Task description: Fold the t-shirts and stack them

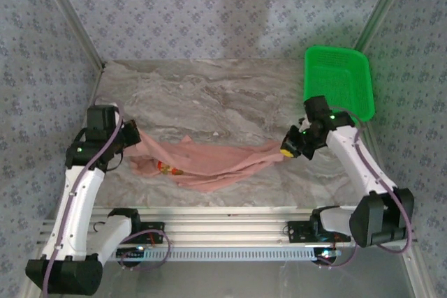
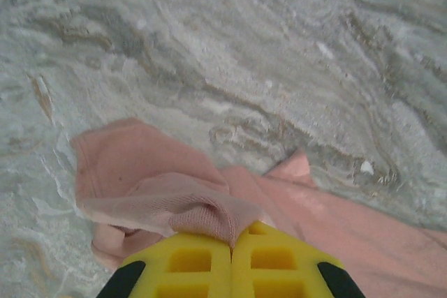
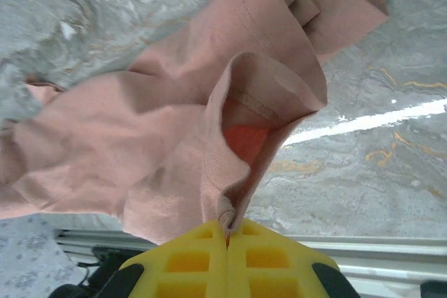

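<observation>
I have the t-shirt lying as a long, rumpled band across the near half of the table, strung between the two arms. Its lowest fold sits close to the table's near edge, just short of the metal rail. Its small red print shows towards the left end. The far half of the marble top is bare except for the green basket at its right end, so that is where I see room to work. The near side is tight, and patterned walls close in on the left, back and right. The green basket sits at the far right corner, reaching past the table's right edge. My right gripper is near its front rim but apart from it, over the right end of the shirt. The left gripper is over the left end, not far from the table's left edge, with only a little bare marble between it and that side. On the left wrist camera the yellow fingers are pressed together with a bunched fold of pink cloth caught between their tips and humped over them. The rest of the shirt trails off to the right across the marble. On the right wrist camera the yellow fingers are likewise pressed tight, pinching a stitched hem in the seam where they meet. The cloth rises from there in an open loop, then spreads away to the left, with the rail visible just below.
</observation>
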Robot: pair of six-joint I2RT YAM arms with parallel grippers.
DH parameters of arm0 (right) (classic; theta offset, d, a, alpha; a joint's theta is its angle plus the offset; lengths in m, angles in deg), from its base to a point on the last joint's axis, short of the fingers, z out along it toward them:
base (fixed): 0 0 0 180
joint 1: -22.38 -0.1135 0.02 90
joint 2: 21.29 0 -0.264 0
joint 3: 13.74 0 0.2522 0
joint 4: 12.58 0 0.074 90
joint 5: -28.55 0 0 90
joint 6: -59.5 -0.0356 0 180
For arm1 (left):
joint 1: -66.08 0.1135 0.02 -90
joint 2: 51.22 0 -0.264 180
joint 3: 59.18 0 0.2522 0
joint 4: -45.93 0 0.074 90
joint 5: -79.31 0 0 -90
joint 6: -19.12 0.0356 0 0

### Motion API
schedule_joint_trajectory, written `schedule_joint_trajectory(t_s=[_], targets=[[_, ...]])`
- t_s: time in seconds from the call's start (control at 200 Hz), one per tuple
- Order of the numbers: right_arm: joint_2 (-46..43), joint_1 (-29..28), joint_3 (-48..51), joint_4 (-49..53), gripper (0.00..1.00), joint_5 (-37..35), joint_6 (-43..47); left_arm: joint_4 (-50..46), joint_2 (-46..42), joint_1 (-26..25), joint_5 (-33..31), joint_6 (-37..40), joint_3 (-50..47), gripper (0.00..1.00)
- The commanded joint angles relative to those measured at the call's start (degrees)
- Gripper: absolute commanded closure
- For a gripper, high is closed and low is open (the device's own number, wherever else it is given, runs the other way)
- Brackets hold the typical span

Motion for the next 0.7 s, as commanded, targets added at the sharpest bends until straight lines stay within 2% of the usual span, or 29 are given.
schedule_joint_trajectory(t_s=[0.0, 0.14, 0.3, 0.45, 0.56, 0.7], targets=[[-3.9, 3.8, -5.8, 5.2, 1.0, 2.6, 0.2, -0.5, 1.3, 1.8, 0.6, 0.7, 6.6, 1.0], [-5.3, 11.6, -16.1, 2.9, 1.0, 9.1, -0.6, -2.4, 5.3, 4.1, 0.4, 2.9, 18.9, 1.0], [-0.8, 21.5, -31.6, 0.1, 1.0, 17.9, -1.9, -4.6, 13.1, 5.1, 0.4, 3.9, 37.5, 1.0], [4.5, 29.6, -44.1, -8.4, 1.0, 26.6, -9.7, -5.6, 20.7, 6.0, 1.7, 3.6, 56.5, 1.0], [8.2, 32.1, -51.9, -14.2, 1.0, 31.1, -15.7, -5.8, 25.4, 6.0, 3.5, 4.0, 67.1, 1.0], [10.3, 33.5, -57.8, -17.9, 1.0, 35.2, -20.4, -5.4, 27.9, 6.1, 7.1, 2.9, 72.6, 1.0]])
